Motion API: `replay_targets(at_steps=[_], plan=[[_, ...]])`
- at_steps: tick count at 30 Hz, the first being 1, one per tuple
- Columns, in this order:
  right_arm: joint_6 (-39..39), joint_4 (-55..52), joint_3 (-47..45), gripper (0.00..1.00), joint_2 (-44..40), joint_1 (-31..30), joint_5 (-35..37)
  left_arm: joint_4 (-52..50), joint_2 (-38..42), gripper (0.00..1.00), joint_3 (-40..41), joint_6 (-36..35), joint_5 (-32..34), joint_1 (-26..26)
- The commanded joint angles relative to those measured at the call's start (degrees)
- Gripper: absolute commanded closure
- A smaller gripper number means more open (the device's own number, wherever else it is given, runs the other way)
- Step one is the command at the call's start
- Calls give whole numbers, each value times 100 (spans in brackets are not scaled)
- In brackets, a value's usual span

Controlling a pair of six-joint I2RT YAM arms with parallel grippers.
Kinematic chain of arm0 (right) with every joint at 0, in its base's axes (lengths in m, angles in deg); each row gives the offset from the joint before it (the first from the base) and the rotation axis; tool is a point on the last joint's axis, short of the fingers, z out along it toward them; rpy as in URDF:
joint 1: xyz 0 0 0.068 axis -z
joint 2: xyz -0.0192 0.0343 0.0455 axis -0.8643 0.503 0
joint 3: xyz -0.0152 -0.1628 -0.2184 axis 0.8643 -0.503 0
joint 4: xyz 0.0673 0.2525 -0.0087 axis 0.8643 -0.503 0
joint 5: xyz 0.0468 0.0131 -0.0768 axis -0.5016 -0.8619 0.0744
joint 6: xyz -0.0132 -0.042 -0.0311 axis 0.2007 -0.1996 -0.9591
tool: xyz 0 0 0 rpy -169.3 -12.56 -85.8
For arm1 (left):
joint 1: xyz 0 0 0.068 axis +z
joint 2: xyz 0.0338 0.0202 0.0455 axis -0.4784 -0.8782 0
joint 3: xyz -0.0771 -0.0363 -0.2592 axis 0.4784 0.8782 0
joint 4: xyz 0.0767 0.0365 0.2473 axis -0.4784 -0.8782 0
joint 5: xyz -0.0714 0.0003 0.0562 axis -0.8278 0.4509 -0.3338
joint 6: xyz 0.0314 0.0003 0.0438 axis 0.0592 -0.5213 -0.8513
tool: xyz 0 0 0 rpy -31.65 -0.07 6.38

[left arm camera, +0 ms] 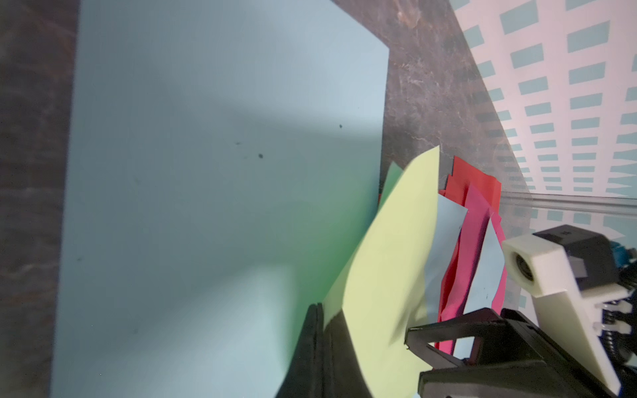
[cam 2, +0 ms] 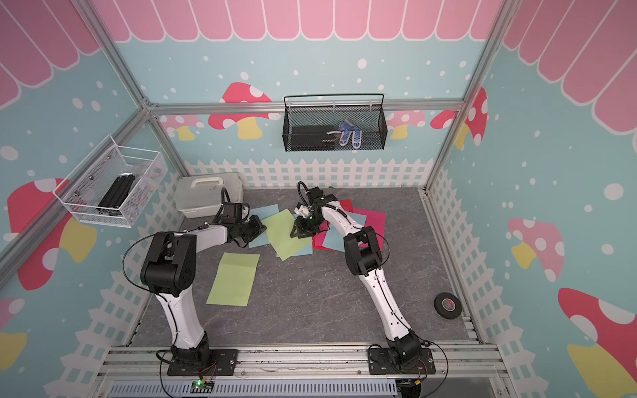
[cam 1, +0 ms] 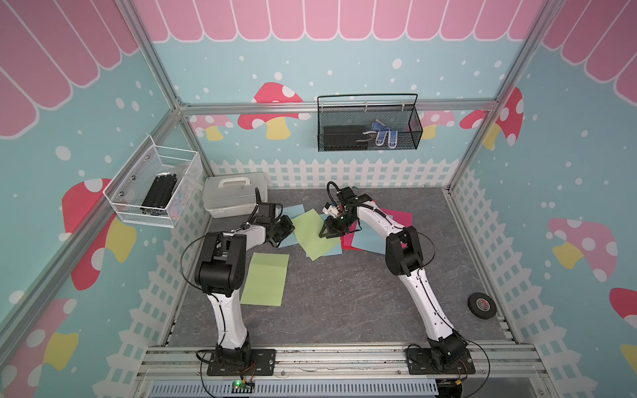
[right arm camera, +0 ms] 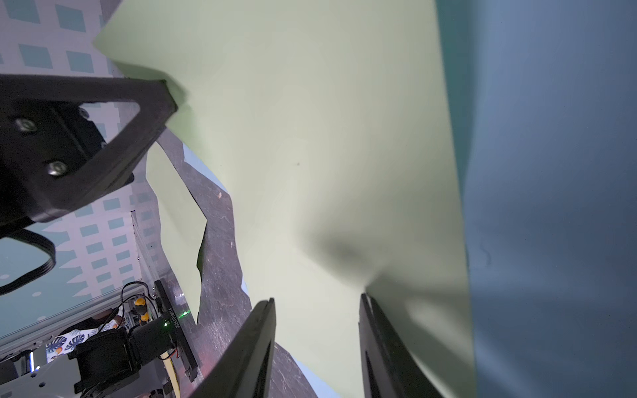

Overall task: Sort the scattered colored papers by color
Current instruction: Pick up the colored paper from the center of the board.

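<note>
In a top view, colored papers (cam 1: 400, 220) overlap toward the rear edge of the bench (cam 1: 344, 303), a lone green sheet (cam 1: 265, 279) apart near its left edge. Left wrist: left tool (left arm camera: 319, 310) clenched on the top green sheet (left arm camera: 389, 258) — likely peeling it off. Right wrist: right tool (right arm camera: 317, 299), jaws apart, rests on it — seemingly steadying.

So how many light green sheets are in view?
2. One green sheet lies alone; a second green sheet tops the pile, pinched by the left fingers. More may be buried.

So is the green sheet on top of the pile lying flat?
No, one edge is lifted. The green sheet curls up off the blue sheet where the left jaws are shut on its edge.
</note>
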Motion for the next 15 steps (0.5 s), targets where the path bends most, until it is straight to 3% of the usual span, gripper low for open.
replay_targets(at_steps=[1, 8, 15], plan=[[-96, -102, -135, 57, 151, -15, 25, -353, 64, 100, -177, -298, 114, -37], [-207, -83, -406, 48, -789, -32, 192, -1095, 202, 100, -575, -980, -78, -3], [-87, 212, -1289, 40, -2435, -33, 585, -2815, 346, 100, -1589, -1778, -672, 42]])
